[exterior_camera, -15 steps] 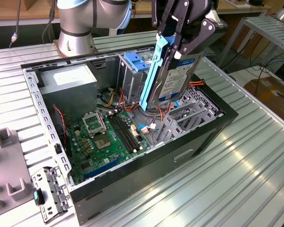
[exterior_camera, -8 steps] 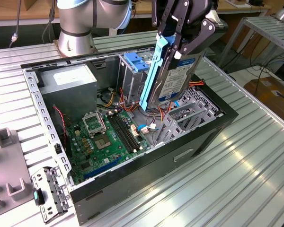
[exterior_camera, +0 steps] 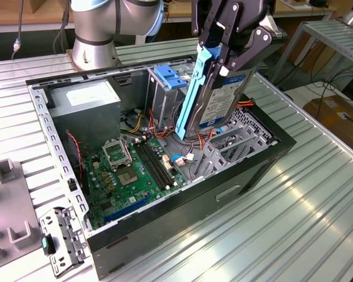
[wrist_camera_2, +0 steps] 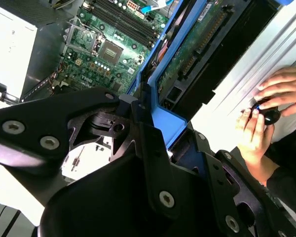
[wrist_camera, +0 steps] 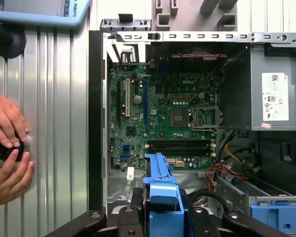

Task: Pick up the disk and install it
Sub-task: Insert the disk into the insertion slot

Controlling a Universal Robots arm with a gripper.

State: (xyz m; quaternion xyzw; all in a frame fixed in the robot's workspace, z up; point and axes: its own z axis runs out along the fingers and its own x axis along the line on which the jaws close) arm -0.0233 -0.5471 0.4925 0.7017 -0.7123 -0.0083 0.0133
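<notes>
Upper centre in the exterior view, the black tool [exterior_camera: 228, 59] pinches the silver-grey, blue-railed metal disk [exterior_camera: 216, 103] upright. Its lower edge sits inside the open black case [exterior_camera: 182, 214].

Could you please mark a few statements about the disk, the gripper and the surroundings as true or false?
1. The gripper is shut on the disk above the open case. True.
2. The disk lies flat. False: it is held on edge, roughly upright.
3. Beside the case, a person's hands hold a small dark object. True.
4. A side panel covers the case. False: the case is open, and the green motherboard shows inside.
5. The grey box inside the case bears a white sticker. True.
</notes>
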